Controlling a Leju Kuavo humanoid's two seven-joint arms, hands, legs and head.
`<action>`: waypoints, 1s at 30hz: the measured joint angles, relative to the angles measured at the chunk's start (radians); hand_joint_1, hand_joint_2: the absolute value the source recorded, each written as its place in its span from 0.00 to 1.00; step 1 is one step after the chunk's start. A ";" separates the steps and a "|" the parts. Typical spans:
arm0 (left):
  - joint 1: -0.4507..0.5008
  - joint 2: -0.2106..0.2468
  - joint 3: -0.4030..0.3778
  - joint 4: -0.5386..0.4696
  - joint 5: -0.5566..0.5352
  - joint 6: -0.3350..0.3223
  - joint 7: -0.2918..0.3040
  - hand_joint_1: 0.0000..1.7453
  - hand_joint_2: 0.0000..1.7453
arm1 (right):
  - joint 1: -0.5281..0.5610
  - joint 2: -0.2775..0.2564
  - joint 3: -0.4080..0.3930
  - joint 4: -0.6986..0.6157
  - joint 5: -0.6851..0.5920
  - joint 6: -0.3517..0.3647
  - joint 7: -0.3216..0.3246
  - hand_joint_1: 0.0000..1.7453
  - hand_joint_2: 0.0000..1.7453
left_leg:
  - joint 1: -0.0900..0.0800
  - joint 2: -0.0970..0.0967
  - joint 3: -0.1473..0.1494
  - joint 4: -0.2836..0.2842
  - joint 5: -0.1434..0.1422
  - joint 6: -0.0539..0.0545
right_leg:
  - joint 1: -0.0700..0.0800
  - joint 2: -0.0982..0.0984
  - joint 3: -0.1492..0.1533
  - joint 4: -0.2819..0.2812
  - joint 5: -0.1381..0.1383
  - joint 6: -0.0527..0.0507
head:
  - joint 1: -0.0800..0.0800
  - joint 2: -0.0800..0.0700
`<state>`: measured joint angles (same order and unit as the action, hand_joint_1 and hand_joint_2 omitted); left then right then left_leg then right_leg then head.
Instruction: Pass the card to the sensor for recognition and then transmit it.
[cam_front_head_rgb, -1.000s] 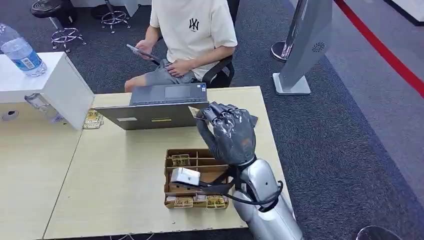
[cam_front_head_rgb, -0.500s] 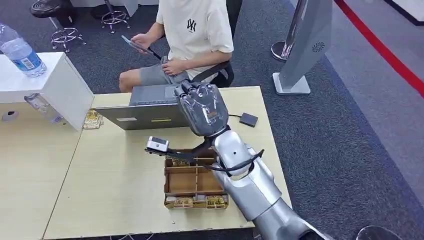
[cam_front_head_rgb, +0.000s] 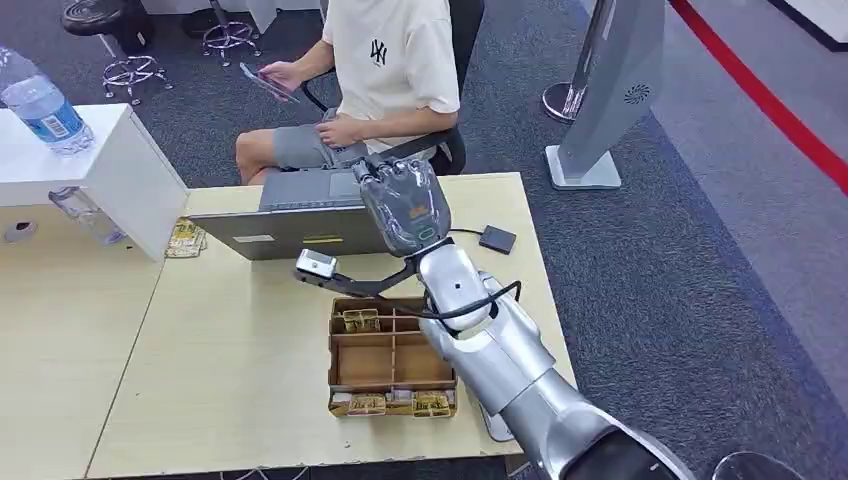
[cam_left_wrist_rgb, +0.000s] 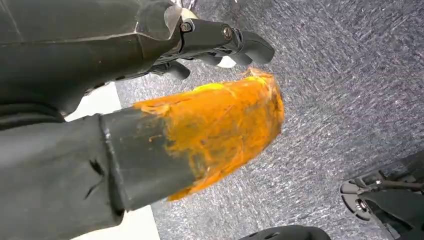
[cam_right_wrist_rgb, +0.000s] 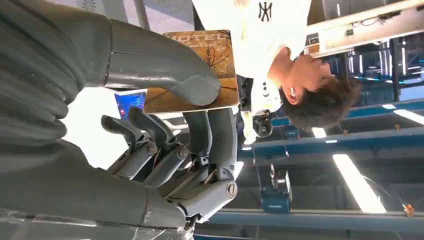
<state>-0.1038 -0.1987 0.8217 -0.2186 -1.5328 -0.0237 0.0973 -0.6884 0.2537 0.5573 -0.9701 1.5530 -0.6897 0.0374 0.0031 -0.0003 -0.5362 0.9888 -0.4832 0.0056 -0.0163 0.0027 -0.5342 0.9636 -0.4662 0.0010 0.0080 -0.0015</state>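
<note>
My right hand (cam_front_head_rgb: 405, 205) is raised over the back edge of the table, above the laptop (cam_front_head_rgb: 290, 215), with its back toward the head camera. In the right wrist view the thumb (cam_right_wrist_rgb: 160, 67) presses a brown printed card (cam_right_wrist_rgb: 200, 75) against the fingers (cam_right_wrist_rgb: 150, 150), and the card faces the seated person (cam_right_wrist_rgb: 280, 55). The small black sensor pad (cam_front_head_rgb: 497, 238) lies on the table to the right of the hand, apart from it. My left hand (cam_left_wrist_rgb: 100, 45) hangs over grey carpet, its orange-covered thumb (cam_left_wrist_rgb: 220, 130) apart from the dark fingers (cam_left_wrist_rgb: 240, 42), holding nothing.
A cardboard tray (cam_front_head_rgb: 390, 355) with several cards sits on the table (cam_front_head_rgb: 220, 360) beside my right forearm. A person in a white shirt (cam_front_head_rgb: 390, 60) sits behind the laptop. A white box (cam_front_head_rgb: 120, 170) with a water bottle (cam_front_head_rgb: 40, 105) stands at left, a grey kiosk (cam_front_head_rgb: 610, 90) at right.
My right hand has carried the card from near the sensor pad leftward and away, to above the laptop in front of the person. The person has shifted slightly.
</note>
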 joint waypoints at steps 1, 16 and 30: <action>-0.001 0.000 0.000 0.000 -0.001 0.000 0.001 0.00 0.00 | -0.002 0.000 0.000 0.007 0.000 0.000 0.005 1.00 1.00 | 0.000 0.000 0.000 0.000 0.000 0.000 | 0.000 0.000 0.000 0.000 0.000 0.000 | 0.000 0.000; -0.010 0.001 0.000 0.000 -0.002 0.003 0.002 0.00 0.00 | -0.010 0.000 0.007 0.033 0.000 0.000 0.015 1.00 1.00 | 0.000 0.000 0.000 0.000 0.000 0.000 | 0.000 0.000 0.000 0.000 0.000 0.000 | 0.000 0.000; -0.011 0.001 0.000 0.000 -0.002 0.003 0.007 0.00 0.00 | -0.006 0.000 0.032 0.066 -0.001 0.000 0.024 1.00 1.00 | 0.000 0.000 0.000 0.000 0.000 0.000 | 0.000 0.000 0.000 0.000 0.000 0.000 | 0.000 0.000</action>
<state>-0.1144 -0.1980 0.8217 -0.2186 -1.5351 -0.0202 0.1045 -0.6944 0.2537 0.5890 -0.9045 1.5522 -0.6901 0.0618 0.0031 -0.0001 -0.5361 0.9892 -0.4832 0.0056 -0.0163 0.0029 -0.5344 0.9637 -0.4662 0.0010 0.0080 -0.0015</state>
